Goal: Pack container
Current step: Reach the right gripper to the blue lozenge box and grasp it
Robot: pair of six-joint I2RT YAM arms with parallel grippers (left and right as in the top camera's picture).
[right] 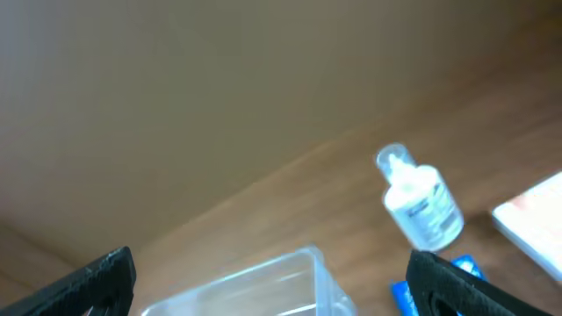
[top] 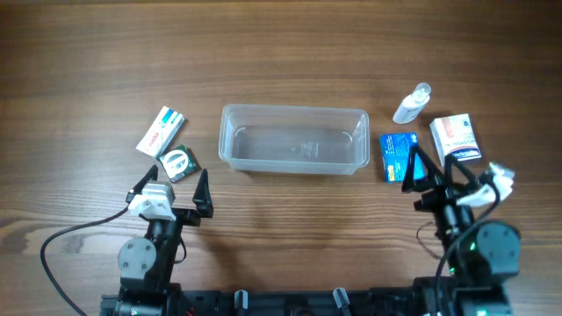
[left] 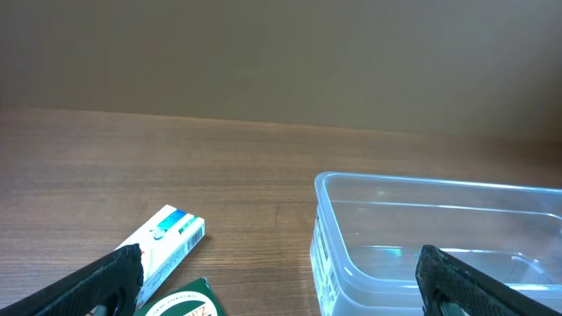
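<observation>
overhead: the container lies mid-tabletop, long side across, nothing inside, with open wood all along its far rim and in front of its near wall. off its left end sit a white-and-blue box and a green box, touching; off its right end are a small bottle, a blue box and a white-and-red box. the left tool and right tool both stand wide, holding nothing.

left wrist: the left tool gapes wide; the container's rim is to the right, the white-and-blue box and green box to the left, with bare wood between.

right wrist: blurred; the right tool is wide, with a container corner low and the bottle apart to its right.
</observation>
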